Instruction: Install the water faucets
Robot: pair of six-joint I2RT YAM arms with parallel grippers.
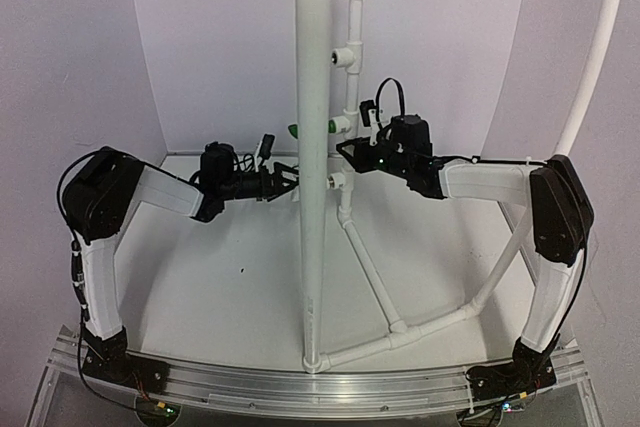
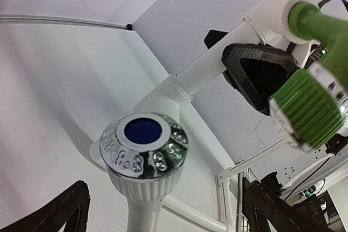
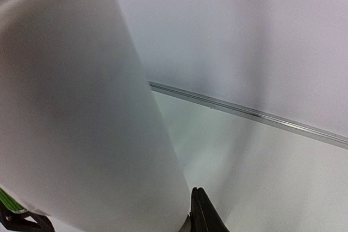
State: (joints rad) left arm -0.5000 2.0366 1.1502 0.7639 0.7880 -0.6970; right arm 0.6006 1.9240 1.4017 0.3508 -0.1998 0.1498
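The white faucet (image 2: 144,148), with a chrome cap and a blue centre, stands close in front of the left wrist camera. My left gripper (image 2: 166,202) is open, with its fingers (image 2: 62,210) wide apart on either side of the faucet's stem and not touching it. In the top view this gripper (image 1: 288,182) sits just left of the thick pole, which hides the white faucet. The green faucet (image 2: 310,107) sits on a tee of the thin pipe (image 1: 330,127). My right gripper (image 1: 347,152) is beside it; one finger (image 2: 253,74) lies against the green knob, and its fingers look spread.
A thick white upright pole (image 1: 313,147) stands between the two grippers and fills the left half of the right wrist view (image 3: 81,123). A thin vertical pipe carries tee outlets (image 1: 345,55) above. Sloping white pipes (image 1: 375,277) run across the floor. White walls close in the back.
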